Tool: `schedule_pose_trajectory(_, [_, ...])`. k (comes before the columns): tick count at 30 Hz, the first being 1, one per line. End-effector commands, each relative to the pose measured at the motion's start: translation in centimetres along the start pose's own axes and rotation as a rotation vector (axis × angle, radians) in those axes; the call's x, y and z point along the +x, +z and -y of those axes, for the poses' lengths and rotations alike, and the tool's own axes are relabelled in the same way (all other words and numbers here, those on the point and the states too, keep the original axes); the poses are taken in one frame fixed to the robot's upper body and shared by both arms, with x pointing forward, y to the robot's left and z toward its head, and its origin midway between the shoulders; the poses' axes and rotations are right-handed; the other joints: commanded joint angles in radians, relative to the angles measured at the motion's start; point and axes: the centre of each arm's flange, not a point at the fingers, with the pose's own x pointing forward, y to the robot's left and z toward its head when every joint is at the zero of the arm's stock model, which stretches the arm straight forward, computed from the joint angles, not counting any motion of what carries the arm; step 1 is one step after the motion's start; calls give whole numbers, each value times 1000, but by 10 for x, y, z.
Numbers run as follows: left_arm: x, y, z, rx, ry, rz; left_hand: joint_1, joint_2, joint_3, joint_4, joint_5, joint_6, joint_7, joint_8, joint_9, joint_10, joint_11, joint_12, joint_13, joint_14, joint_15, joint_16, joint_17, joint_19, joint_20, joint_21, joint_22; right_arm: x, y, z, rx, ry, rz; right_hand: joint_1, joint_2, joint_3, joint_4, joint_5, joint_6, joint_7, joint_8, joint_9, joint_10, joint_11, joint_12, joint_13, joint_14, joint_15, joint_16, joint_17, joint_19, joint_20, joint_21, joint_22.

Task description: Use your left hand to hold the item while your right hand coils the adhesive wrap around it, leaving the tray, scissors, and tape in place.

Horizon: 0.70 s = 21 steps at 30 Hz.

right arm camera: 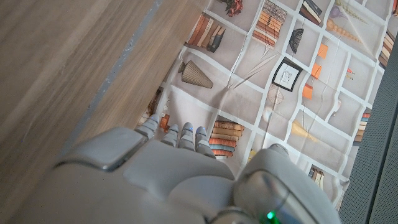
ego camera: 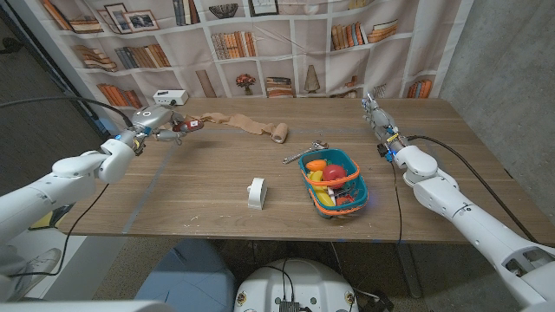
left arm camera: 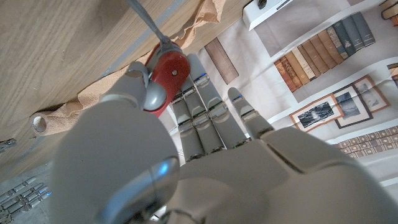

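Note:
My left hand (ego camera: pixel 147 120) is at the table's far left and grips a red-handled tool (ego camera: pixel 189 126). In the left wrist view the red handle (left arm camera: pixel 169 70) sits between thumb and fingers, its metal shaft (left arm camera: pixel 146 22) pointing away. A tan adhesive wrap (ego camera: pixel 238 123) trails from the tool across the table to its roll (ego camera: pixel 278 133). The left wrist view shows the wrap's strip (left arm camera: pixel 99 93) and roll end (left arm camera: pixel 40 122). My right hand (ego camera: pixel 379 116) stands at the far right of the table, fingers straight and apart, holding nothing, well away from the wrap.
A teal tray (ego camera: pixel 355 162) of colourful toys stands right of centre. Metal scissors (ego camera: pixel 303 153) lie just behind it. A white tape roll (ego camera: pixel 256 192) stands near the middle front. A white box (ego camera: pixel 171 95) sits at the back left edge, before a bookshelf-printed curtain.

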Motion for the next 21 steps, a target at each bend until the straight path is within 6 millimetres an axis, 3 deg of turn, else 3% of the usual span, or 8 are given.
schedule_pose_trajectory(1, [-5, 2, -5, 10, 11, -8, 197, 199, -2, 0, 5, 40, -41, -3, 6, 11, -13, -3, 4, 2, -2, -7, 3, 7, -1, 8, 3, 0, 7, -1, -109, 2, 3, 22, -2, 0, -12, -4, 5, -2, 7, 4, 15, 1, 8, 6, -145, -1, -3, 3, -29, -5, -6, 6])
schedule_pose_trajectory(10, [-4, 2, -8, 15, 16, -3, 197, 200, -5, 2, 5, 43, -39, -3, 6, 13, -13, -5, 5, 4, -1, -12, 3, 5, -13, 7, 3, -3, 26, -1, -271, 4, 27, 46, -7, 7, -30, -9, 16, 7, 11, 4, 71, 1, 25, 10, -150, -4, 5, 3, -44, -8, -1, 6])
schedule_pose_trajectory(21, [-5, 3, -11, 15, 19, 1, 199, 199, -11, 1, 6, 31, -51, -9, 6, 22, -13, -9, 4, 15, -2, -12, 5, 3, -14, 5, 2, -6, 49, -3, -420, 35, 49, 59, -9, 12, -40, -12, 29, 8, 16, 4, 92, 1, 29, 13, -136, -4, 14, 3, -40, -4, 3, 6])
